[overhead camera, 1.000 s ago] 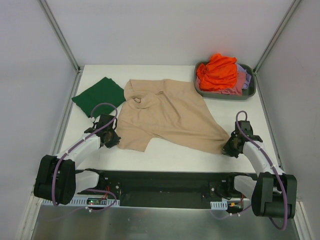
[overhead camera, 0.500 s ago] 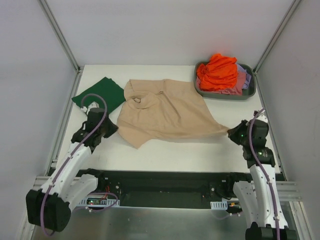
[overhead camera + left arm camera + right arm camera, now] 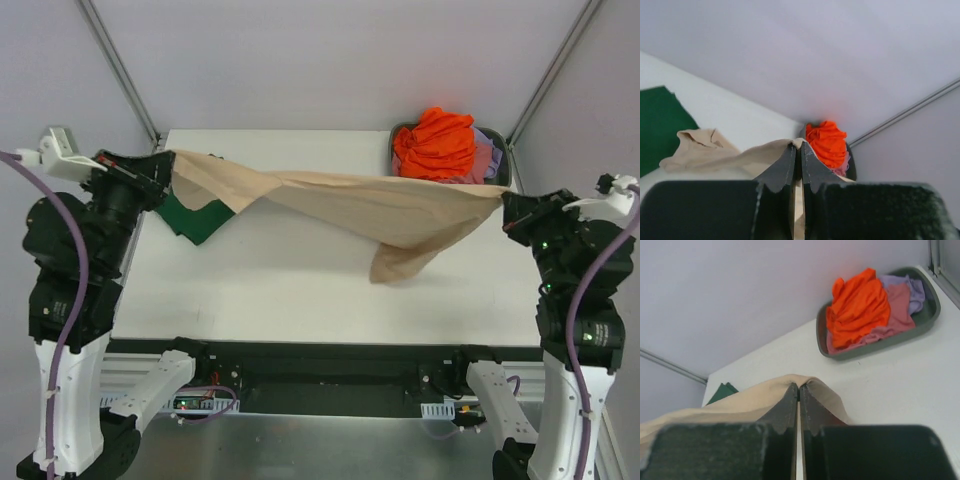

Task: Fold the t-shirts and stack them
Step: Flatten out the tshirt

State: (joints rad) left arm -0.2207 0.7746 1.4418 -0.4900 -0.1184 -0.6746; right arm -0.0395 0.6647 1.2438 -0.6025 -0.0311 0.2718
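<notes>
The beige t-shirt (image 3: 370,205) hangs stretched in the air between both arms, sagging low at its right middle. My left gripper (image 3: 168,165) is shut on its left end, high above the table's left edge; the cloth shows at the fingertips (image 3: 798,145). My right gripper (image 3: 503,205) is shut on the right end, and the beige fabric (image 3: 765,395) drapes over its tips. Folded flat at the back left lies a dark green t-shirt (image 3: 195,218), partly under the raised cloth. Orange (image 3: 435,145), pink (image 3: 484,160) and lavender (image 3: 910,290) t-shirts fill the tub.
A grey plastic tub (image 3: 500,180) stands at the back right corner of the white table (image 3: 290,290). Metal frame posts rise at both back corners. Both arms stand tall at the table's left and right sides.
Both arms have risen and spread outward, lifting the beige t-shirt off the table until it hangs stretched between them. It lay flat a second ago.
</notes>
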